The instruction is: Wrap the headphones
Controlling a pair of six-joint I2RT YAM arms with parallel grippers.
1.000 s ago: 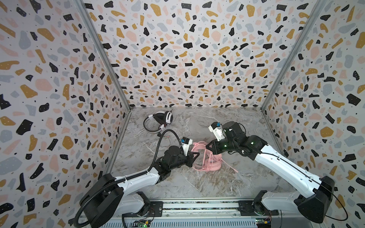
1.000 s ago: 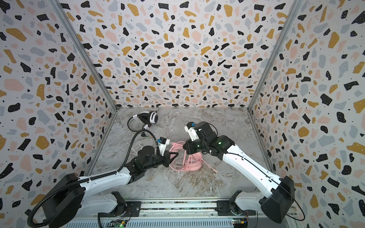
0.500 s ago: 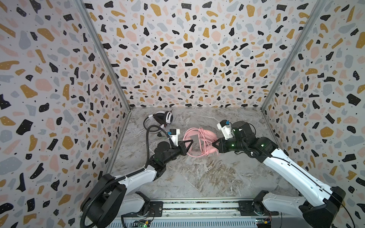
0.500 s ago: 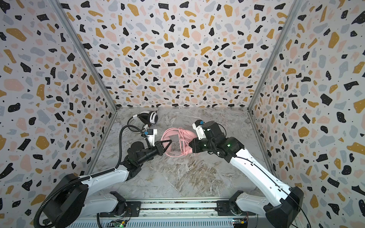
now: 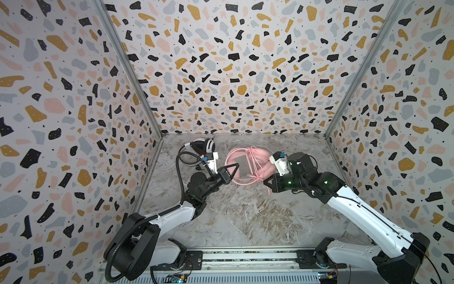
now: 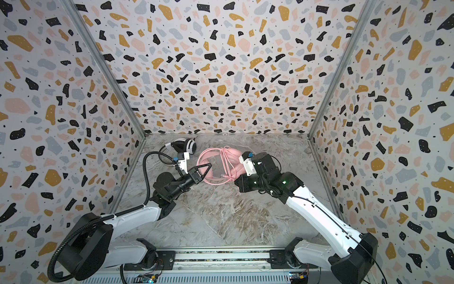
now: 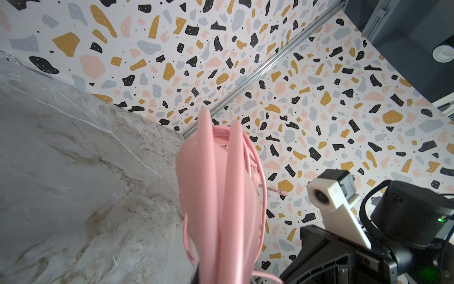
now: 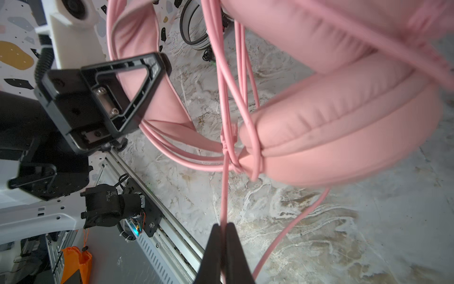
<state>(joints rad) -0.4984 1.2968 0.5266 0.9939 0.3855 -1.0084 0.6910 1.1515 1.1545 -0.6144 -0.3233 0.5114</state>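
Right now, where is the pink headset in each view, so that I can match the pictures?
Top view: pink headset, toward the back, right of the white headset.
Top view: pink headset, same place.
Left wrist: pink headset close up, band edge-on, in front of the wall corner.
Right wrist: pink headset close up, earcups large, cable wound around them.
Shared landmark: the marble floor, in all four.
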